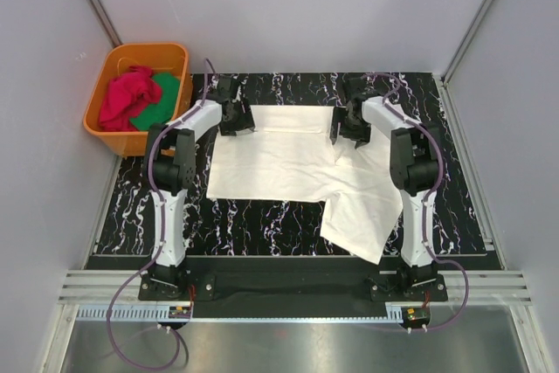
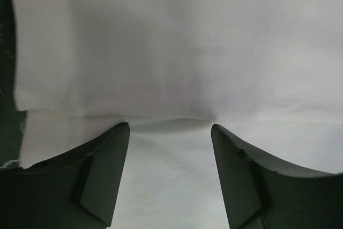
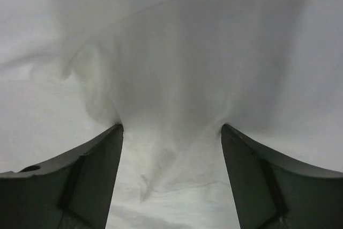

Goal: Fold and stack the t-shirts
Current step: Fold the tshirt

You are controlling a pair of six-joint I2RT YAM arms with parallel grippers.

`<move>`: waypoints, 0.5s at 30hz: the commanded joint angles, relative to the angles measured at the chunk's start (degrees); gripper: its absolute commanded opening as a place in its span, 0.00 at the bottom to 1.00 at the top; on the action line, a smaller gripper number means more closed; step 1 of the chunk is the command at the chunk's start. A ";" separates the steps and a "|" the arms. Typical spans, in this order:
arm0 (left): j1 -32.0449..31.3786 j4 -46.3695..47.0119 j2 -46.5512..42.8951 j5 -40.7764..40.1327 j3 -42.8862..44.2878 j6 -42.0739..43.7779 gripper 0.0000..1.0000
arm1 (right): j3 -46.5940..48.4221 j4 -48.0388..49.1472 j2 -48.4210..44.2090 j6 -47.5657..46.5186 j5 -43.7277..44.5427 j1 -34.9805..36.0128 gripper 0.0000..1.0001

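Note:
The cream-white t-shirt (image 1: 297, 163) lies spread on the black marbled table, one part trailing toward the front right. My left gripper (image 1: 238, 121) is down on its far left edge, jaws open, fingertips pressing the cloth at a fold line (image 2: 170, 124). My right gripper (image 1: 342, 131) is down on the far right part, jaws open, with bunched cloth (image 3: 171, 132) between the fingers. The red t-shirt (image 1: 125, 98) lies crumpled in the orange tub (image 1: 103, 125) at the far left. The chest print is hidden.
A green cloth (image 1: 157, 102) lies in the tub beside the red one. Grey walls close in the left, back and right. A metal rail (image 1: 288, 281) runs along the near edge by the arm bases.

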 commanded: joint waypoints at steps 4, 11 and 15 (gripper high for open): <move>2.85 -6.90 4.20 -2.17 6.93 2.58 0.68 | 13.71 -3.40 8.91 -1.56 0.77 2.06 0.80; 1.01 -8.94 -6.61 -7.45 3.81 4.53 0.71 | 9.52 -6.92 -2.40 -0.86 5.95 1.98 0.87; -1.01 -3.24 -25.21 -7.45 -13.58 1.11 0.72 | 1.01 -7.90 -14.09 0.98 7.81 1.63 0.98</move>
